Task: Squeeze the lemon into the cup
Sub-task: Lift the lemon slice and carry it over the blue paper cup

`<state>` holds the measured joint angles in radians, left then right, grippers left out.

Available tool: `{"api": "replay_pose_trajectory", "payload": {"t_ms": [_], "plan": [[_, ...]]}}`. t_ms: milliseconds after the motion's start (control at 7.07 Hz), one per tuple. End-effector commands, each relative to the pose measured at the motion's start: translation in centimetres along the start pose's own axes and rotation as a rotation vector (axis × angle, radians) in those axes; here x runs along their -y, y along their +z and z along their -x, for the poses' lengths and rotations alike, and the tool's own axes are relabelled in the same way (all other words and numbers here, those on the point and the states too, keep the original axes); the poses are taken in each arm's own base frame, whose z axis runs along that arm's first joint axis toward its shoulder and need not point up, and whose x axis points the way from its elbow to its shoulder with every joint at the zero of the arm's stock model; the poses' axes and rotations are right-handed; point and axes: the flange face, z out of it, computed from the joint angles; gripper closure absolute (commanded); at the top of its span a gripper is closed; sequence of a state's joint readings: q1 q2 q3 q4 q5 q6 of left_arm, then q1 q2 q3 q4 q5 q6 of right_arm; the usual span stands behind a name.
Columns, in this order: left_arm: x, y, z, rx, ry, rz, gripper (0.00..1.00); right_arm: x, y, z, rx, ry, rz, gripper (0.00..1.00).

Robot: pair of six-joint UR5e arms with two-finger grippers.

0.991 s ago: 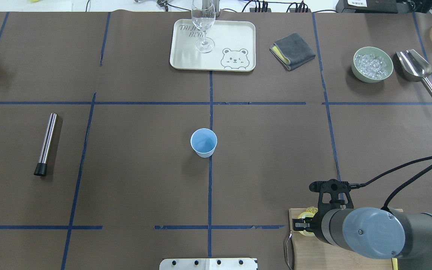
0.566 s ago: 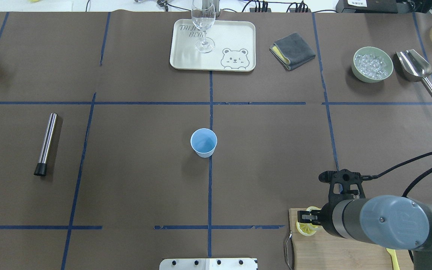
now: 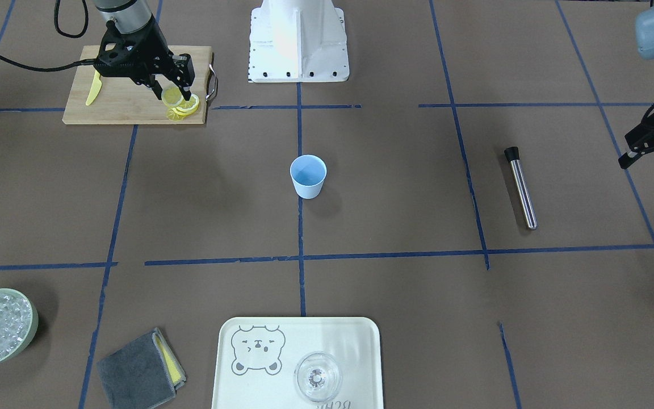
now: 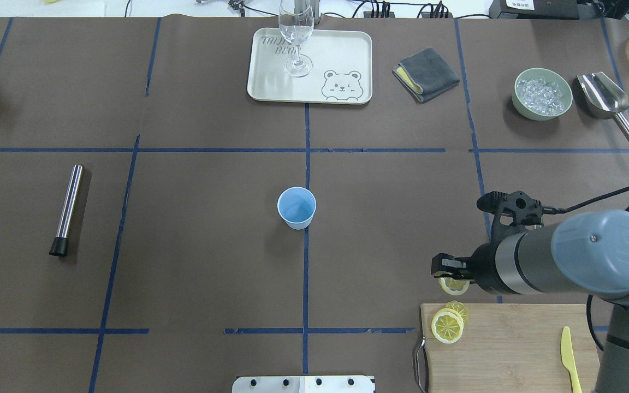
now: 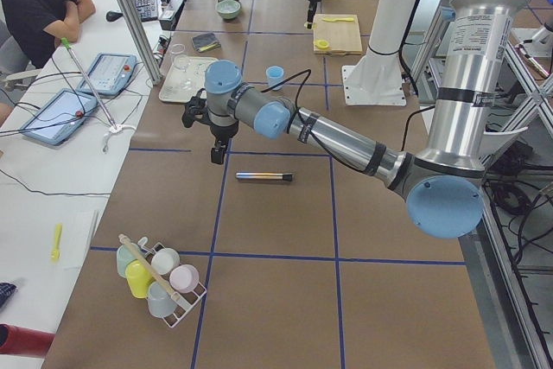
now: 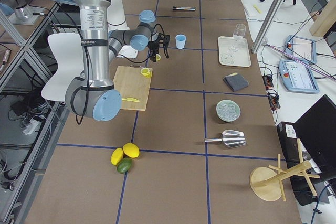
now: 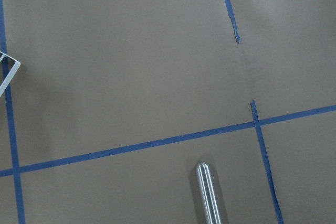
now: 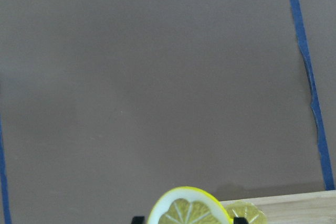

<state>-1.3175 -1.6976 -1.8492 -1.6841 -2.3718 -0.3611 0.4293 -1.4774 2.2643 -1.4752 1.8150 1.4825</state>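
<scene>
Our right gripper [image 3: 177, 94], in the front-facing view, is closed on the lemon [image 3: 170, 96], pinching the slice on edge in the air near the board [image 3: 128, 108], where spare slices [image 3: 184, 109] lie. The cup [image 3: 308, 176] stands well apart at four o'clock from it. At that view's three o'clock edge our left gripper [image 3: 648, 165] hangs with fingers spread, holding nothing.

From overhead, the lemon hangs just past the board's twelve o'clock edge, over bare surface [image 4: 211, 245]. The cup sits between nine and ten o'clock from it, upright.

The left-side view puts the left gripper near a steel rod [image 5: 263, 176]; we cannot judge its fingers there. The right-side view sets the lemon between board and cup, clear of both.

The left wrist camera sees only surface, tape [image 7: 131, 148], a white rack's corner at the left edge and the rod's rounded end at six o'clock.

The right wrist camera shows the lemon's top arc at six o'clock, rind bright, segments facing us.

We judge the slice light, soft, wet and slippery, the rind its only firm part. Holding across the rind seems right; a grip on pulp alone could tear it. We would press gently until over the cup, lest juice spill or the slice slide out.
</scene>
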Motion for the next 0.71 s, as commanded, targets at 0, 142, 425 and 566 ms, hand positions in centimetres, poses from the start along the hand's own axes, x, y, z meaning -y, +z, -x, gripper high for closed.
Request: {"api": "replay_pose_trajectory", "payload": {"t_ms": [0, 142, 425, 566], "plan": [[-0.4, 2.2, -1.7, -0.006, -0.014, 0.037, 0.0, 3.6, -2.3, 9.4, -0.014, 0.037, -0.028, 0.38], [-0.3, 2.9, -1.0, -0.007, -0.01, 0.035, 0.0, 4.9, -2.3, 13.8, -0.008, 0.032, -0.049, 0.37], [-0.1, 4.8, 0.7, -0.012, -0.002, 0.028, 0.0, 7.2, 1.6, 20.8, -0.051, 0.044, -0.053, 0.37], [-0.1, 5.0, 0.7, -0.014, 0.0, 0.031, 0.0, 8.2, 2.8, 24.6, -0.067, 0.055, -0.051, 0.37]]}}
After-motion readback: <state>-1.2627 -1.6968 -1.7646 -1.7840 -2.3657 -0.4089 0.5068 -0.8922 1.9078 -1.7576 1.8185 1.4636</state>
